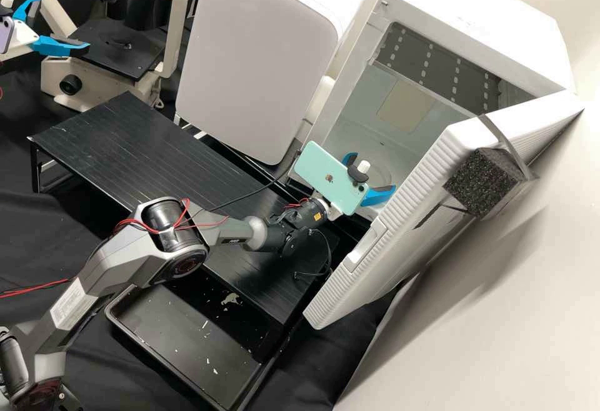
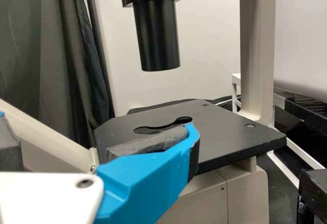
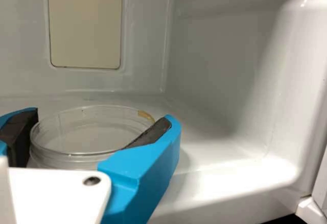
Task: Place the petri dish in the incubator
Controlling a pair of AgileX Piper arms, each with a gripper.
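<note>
The right tool (image 3: 103,117) is gripping the dish (image 3: 82,138) inside the incubator (image 1: 481,20) at two o'clock; its light, brittle-looking sides are likely needing gentle pressure. The left tool (image 1: 63,23) is gaping at ten.

From here, the incubator's (image 1: 481,17) door (image 1: 400,217) is standing swung out, leaving a way in through the front, where the right gripper (image 1: 382,175) is reaching inside. The door is blocking one flank of that way; a big rounded white case (image 1: 256,49) is crowding the other. Inside, free floor is lying between the petri dish (image 3: 82,153) and a side wall (image 3: 219,71), and the back wall (image 3: 30,40) is closing off the depth.
</note>
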